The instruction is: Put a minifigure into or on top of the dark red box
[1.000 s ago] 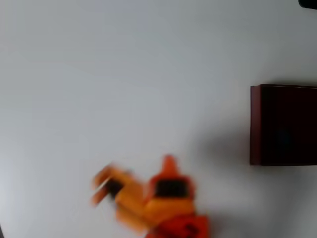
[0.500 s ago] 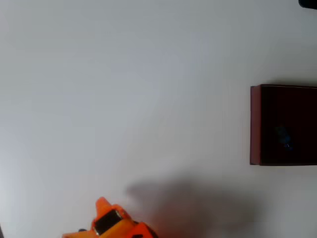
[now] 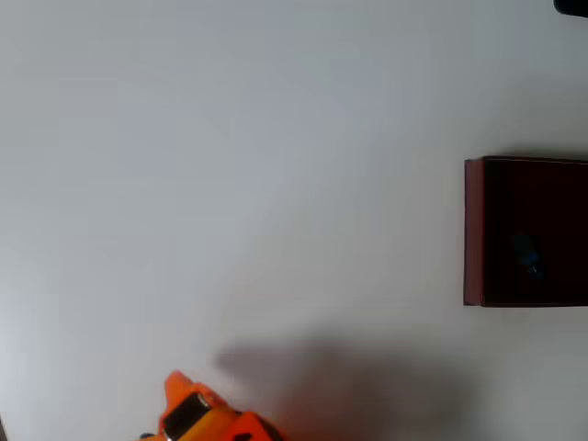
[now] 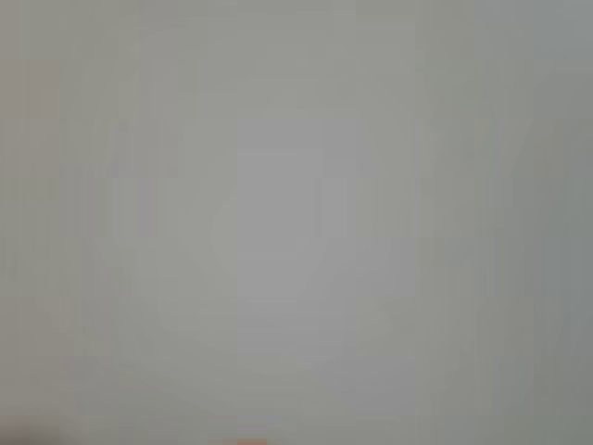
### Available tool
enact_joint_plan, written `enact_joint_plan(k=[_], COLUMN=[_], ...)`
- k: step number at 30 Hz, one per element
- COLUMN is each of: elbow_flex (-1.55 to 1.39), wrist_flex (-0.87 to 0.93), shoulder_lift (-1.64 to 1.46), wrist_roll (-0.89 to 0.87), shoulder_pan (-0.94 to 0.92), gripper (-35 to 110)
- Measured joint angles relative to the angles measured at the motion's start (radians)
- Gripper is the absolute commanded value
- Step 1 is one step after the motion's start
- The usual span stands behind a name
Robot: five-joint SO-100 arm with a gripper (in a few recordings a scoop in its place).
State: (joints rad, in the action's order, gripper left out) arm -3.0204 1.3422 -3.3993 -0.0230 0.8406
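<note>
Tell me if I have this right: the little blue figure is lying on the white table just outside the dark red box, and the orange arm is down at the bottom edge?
Not quite. In the overhead view the minifigure lies inside the dark red box, on its dark floor, not on the table outside it. The orange arm is indeed at the bottom edge.

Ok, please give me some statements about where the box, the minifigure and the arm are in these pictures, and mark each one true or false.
1. The dark red box sits at the right edge of the overhead view. True.
2. The minifigure lies on the bare table beside the box. False: a small bluish shape shows inside the box's dark interior.
3. The orange arm is at the bottom edge of the overhead view, left of centre. True.
4. The arm reaches over the box. False: it is far from the box, with bare table between them.
5. The box is round. False: it is rectangular.
</note>
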Motion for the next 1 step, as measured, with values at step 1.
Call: enact_joint_plan(k=[1], elbow_flex=[0.000], wrist_flex=[0.000], shoulder_lift=[0.000], wrist_roll=[0.000], shoulder_pan=[0.006], gripper=[0])
